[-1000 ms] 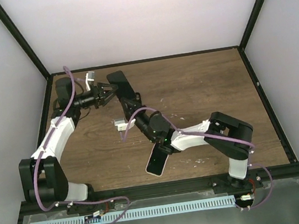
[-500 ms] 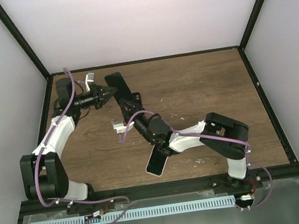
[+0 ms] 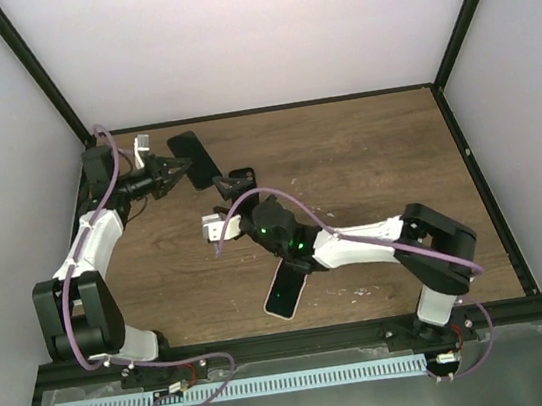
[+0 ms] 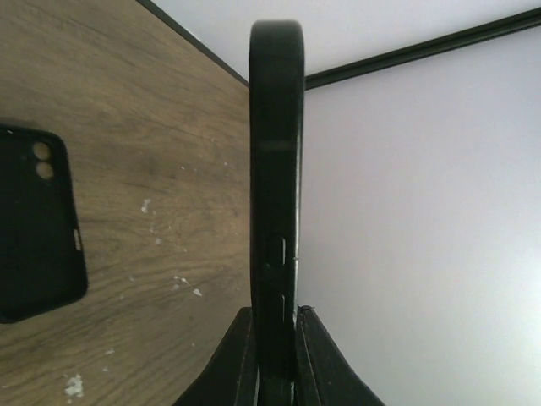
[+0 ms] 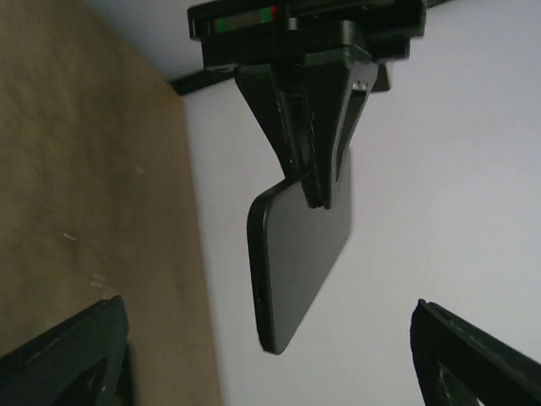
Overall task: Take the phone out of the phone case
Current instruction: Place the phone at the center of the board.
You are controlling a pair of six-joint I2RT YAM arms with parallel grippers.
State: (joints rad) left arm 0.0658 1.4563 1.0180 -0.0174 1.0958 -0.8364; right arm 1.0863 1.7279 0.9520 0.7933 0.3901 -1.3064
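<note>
You have a dark slab (image 3: 194,156) pinched aloft in the left gripper (image 3: 173,168), over the far left part of the table (image 3: 377,168). It is either the phone or the phone case; you cannot tell which from these views. In the left wrist view you see it edge-on (image 4: 275,169), standing up between the two fingers (image 4: 243,355). They are closed flat against its faces at the lower end, and side buttons show just above the grip. The right wrist view gives you its broad face (image 5: 300,271), plain and smooth, with the far end free and clear of the wood.

A black piece (image 4: 38,228) lies flat on the table below and ahead of the held one, not touching it. Two small round lens circles sit at one end. Pale flecks (image 4: 145,205) dot the boards just beside it.

Your right gripper (image 5: 270,364) has hold of nothing. Its fingers (image 5: 68,359) are spread wide, sitting at the bottom corners of its own view, and they face the dark slab without touching it.

Nearer to you, a pale-rimmed piece (image 3: 283,300), dark across its face, lies flat on the table partly under the right arm (image 3: 358,243). That one is a phone.
</note>
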